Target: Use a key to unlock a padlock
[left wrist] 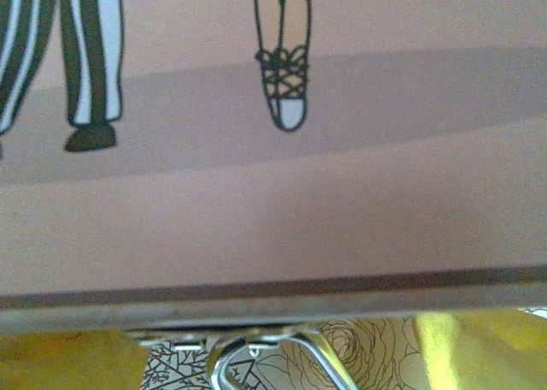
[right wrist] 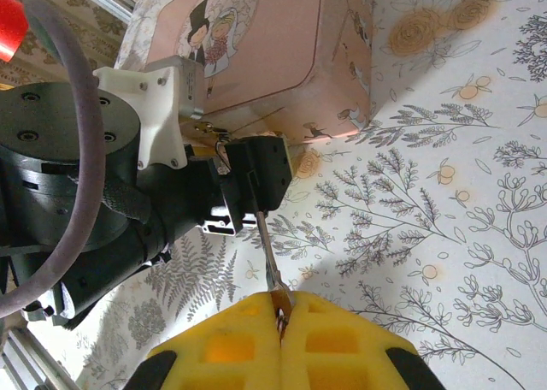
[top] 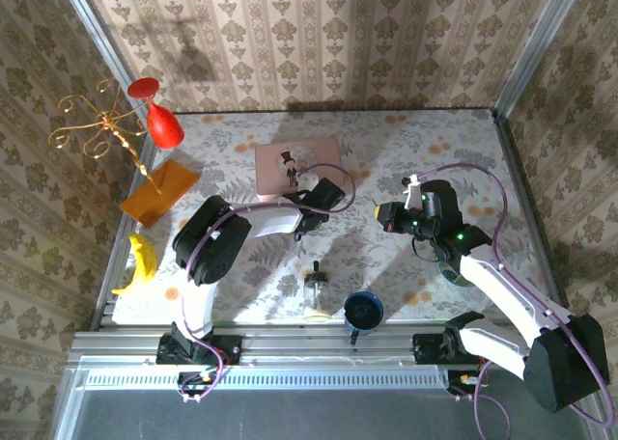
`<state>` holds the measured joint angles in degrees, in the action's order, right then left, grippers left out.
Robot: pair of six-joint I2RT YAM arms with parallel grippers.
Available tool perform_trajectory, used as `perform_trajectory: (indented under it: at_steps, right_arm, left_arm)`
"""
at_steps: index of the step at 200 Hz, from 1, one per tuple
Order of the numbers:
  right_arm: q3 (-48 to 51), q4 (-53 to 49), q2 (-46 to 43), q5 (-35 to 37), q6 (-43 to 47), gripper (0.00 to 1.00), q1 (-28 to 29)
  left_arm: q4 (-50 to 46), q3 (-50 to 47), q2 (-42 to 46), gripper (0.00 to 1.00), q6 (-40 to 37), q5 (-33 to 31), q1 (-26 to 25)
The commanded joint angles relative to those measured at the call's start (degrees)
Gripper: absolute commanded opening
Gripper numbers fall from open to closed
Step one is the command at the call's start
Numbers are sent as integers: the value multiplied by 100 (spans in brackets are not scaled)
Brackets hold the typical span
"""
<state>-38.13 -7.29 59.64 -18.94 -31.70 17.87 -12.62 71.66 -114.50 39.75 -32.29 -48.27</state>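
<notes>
Silvery shackle of padlock (left wrist: 320, 351) just beside near edge of pink box (left wrist: 273, 236) on floral table (top: 435, 151), between wide-spread yellow pads (left wrist: 479, 351) of left hand (top: 326, 191), released. Right hand (right wrist: 280, 309) clenched on thin silvery key (right wrist: 267, 257), shaft pointing toward left hand.

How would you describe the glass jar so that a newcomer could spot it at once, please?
Look midway along the near edge of the table. The jar stands there, just left of a blue cup. It is the small, clear one with a dark top, while the cup is wider and dark blue.
</notes>
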Motion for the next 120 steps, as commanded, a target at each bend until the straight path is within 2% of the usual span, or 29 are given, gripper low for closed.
perform_trajectory:
  at_steps: [1, 83, 101, 120]
  right_arm:
    - [-72, 83, 4, -130, -38, 0, -25]
    - [-125, 162, 70, -191, -56, 0, -36]
    - [-133, 160, 83, -194, -60, 0, -30]
    - [-125, 170, 79, -197, -73, 0, -30]
  left_arm:
    - [-162, 125, 116, 78, -179, -52, 46]
    - [-706, 16, 369, 77, -99, 71, -21]
    - [-711, -35, 443, 72, -115, 18, -90]
    - [-774, -52, 522, 71, -69, 12, -146]
